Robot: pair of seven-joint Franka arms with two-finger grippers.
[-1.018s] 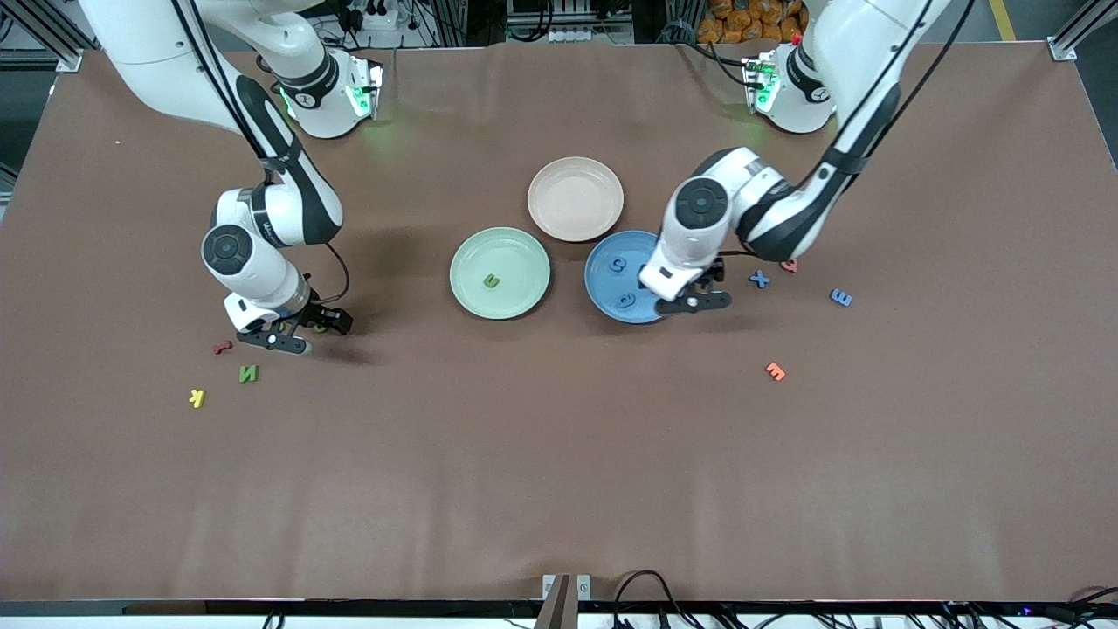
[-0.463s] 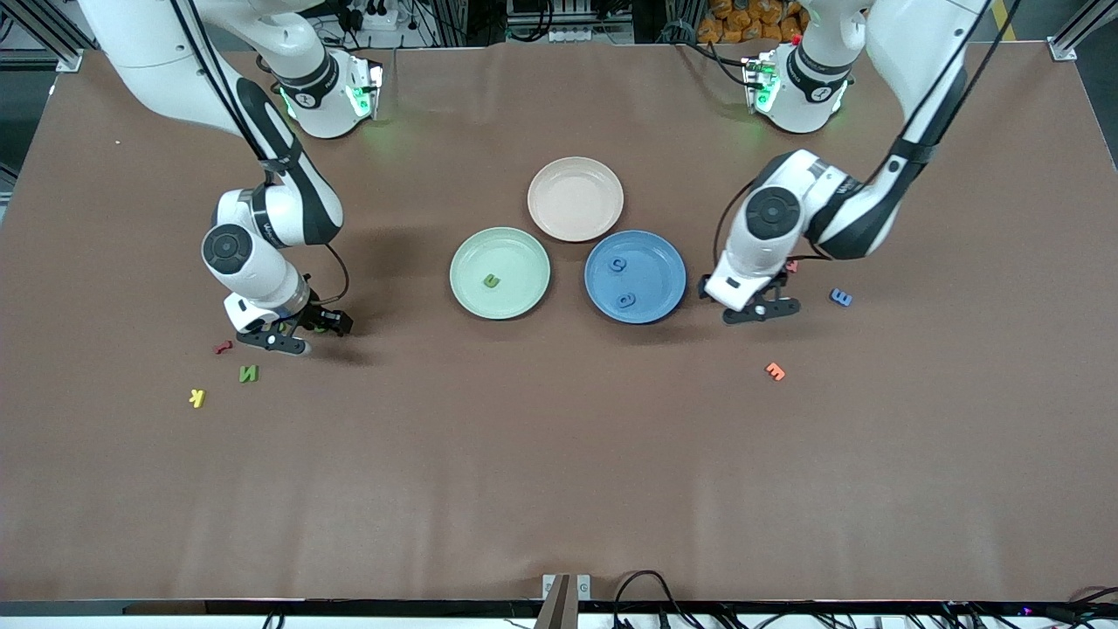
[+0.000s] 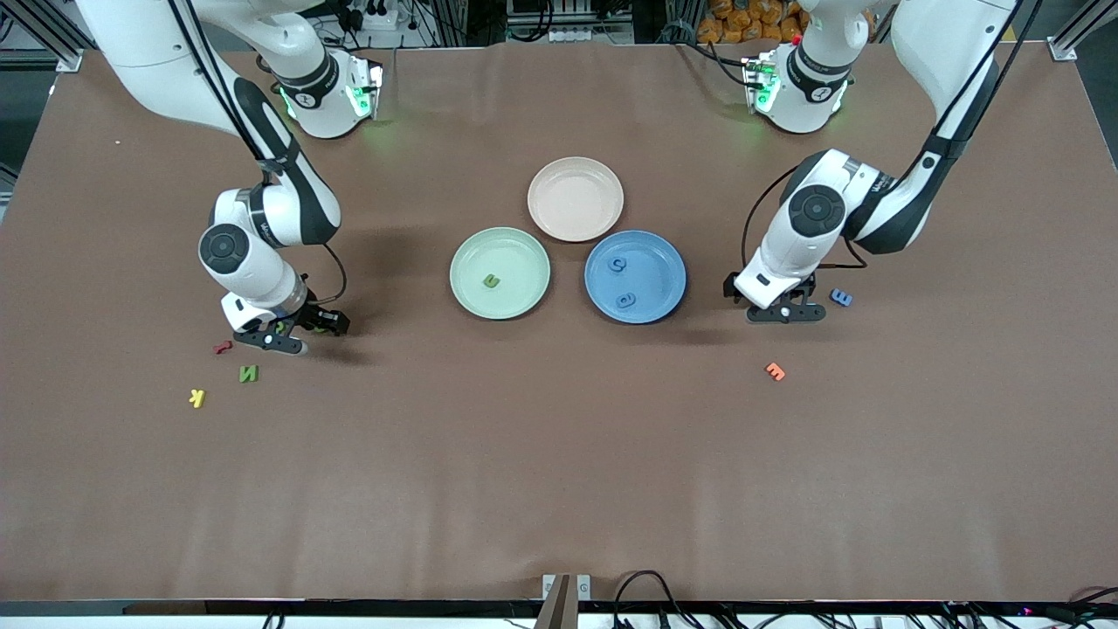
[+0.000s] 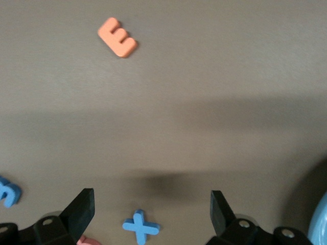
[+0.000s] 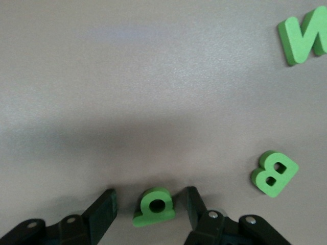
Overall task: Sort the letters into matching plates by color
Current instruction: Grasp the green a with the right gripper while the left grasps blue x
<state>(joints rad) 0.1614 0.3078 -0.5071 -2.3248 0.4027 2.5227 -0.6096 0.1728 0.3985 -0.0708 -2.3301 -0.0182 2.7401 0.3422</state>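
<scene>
The pale green plate holds one green letter. Two blue letters lie in the blue plate. My right gripper is low at the table, open, its fingers on either side of a green letter with a hole; one finger is close to it, the other apart. A green B and a green N lie nearby. My left gripper stands open over a blue X. A blue E lies beside it.
A beige-pink plate sits next to both plates, farther from the front camera. An orange E lies nearer the camera than the left gripper. A red letter and a yellow K lie near the green N.
The left arm has swung from over the blue plate toward its own end of the table, now above the blue X. The right gripper's fingers have narrowed around the green letter.
</scene>
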